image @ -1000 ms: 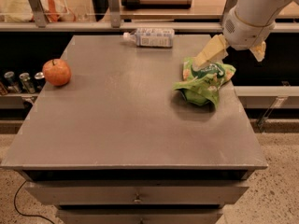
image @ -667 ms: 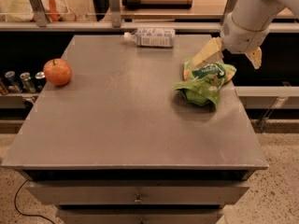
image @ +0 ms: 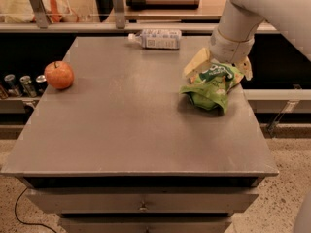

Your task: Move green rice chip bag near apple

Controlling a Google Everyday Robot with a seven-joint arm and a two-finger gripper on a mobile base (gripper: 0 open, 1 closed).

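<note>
- Green rice chip bag (image: pixel 211 89): bright glossy green, with a dark green patch bearing white lettering.
- Apple (image: pixel 59 75): red-orange, paler yellowish flecks near the stem.
- Counter (image: pixel 136 130): plain matte grey-brown with faint scuffs; the drawer fronts below are the same grey.
- Bottle (image: pixel 158 39): clear plastic, white label with blue print.
- Gripper (image: pixel 221 68), at the bag's far end: pale cream-yellow.
- Arm (image: pixel 252 8) above the gripper: off-white.
- Floor (image: pixel 286 178): beige with dark speckles.
- Cans (image: pixel 19 85), left of the counter: silver tops.

grey table (image: pixel 136 130): 3 items | apple (image: pixel 59 75): left edge, far half | plastic bottle (image: pixel 156 38): on its side, far edge | green rice chip bag (image: pixel 211 89): right side | gripper (image: pixel 217 73): at bag's far end
</note>
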